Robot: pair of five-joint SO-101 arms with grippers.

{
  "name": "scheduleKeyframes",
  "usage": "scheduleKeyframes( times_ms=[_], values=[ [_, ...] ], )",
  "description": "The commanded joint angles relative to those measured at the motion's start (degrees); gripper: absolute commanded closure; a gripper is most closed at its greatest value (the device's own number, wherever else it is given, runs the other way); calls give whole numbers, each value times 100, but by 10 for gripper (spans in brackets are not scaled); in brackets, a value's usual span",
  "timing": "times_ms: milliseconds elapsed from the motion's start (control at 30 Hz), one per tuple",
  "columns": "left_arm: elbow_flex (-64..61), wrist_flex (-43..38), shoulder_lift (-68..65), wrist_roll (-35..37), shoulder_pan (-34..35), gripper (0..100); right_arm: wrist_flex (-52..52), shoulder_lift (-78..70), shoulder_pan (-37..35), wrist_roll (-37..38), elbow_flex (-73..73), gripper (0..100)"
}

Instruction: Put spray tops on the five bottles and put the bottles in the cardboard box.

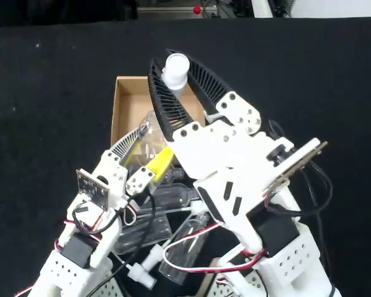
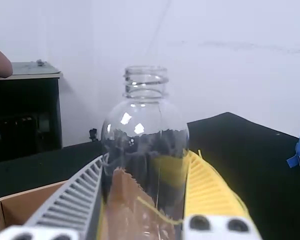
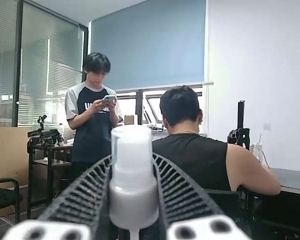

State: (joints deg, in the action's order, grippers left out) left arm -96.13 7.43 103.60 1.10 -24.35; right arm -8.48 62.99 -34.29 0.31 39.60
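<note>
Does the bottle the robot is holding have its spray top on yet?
Not yet. The bottle in the left tool shows a bare, open threaded neck; the spray top is clamped in the right tool.

Beyond my table [image 1: 49, 93] — black-covered — I note a white wall [image 2: 230, 50], a dark cabinet [image 2: 25, 115], a blue blind [image 3: 147, 45] and windows [image 3: 50, 75] with slatted blinds.

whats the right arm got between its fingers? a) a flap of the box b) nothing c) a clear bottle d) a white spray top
D: the right gripper is clamped on the white spray top, while the clear bottle, its neck uncapped, sits in the left gripper.
</note>
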Motion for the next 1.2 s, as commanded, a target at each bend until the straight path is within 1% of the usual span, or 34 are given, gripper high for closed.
scheduleKeyframes(
  times_ms=[0,100,500,567,667,733,833,867,967,1067,1167],
  values=[
    [-127,9,97,53,-48,970,-105,48,132,-9,-242,987],
    [-127,9,97,53,-22,970,-123,-92,132,-9,-180,987],
    [-127,9,97,53,-40,970,-1662,-224,123,0,-215,977],
    [-127,9,97,53,-40,970,-2048,-259,114,0,-382,908],
    [-127,9,97,53,-22,970,-2637,-259,-167,0,-673,756],
    [-127,9,97,53,-22,970,-2998,-259,-387,0,-963,708],
    [-127,9,97,53,-13,970,-3464,-242,-466,18,-1543,731],
    [-127,26,97,53,-13,970,-3604,-242,-466,132,-1763,746],
    [-127,202,97,53,-31,970,-4088,-215,-334,870,-2246,802],
    [-127,193,97,53,-13,970,-4554,-207,378,1433,-2352,883],
    [-127,193,97,44,-4,970,-4747,-242,1468,1582,-1868,966]
  ],
)
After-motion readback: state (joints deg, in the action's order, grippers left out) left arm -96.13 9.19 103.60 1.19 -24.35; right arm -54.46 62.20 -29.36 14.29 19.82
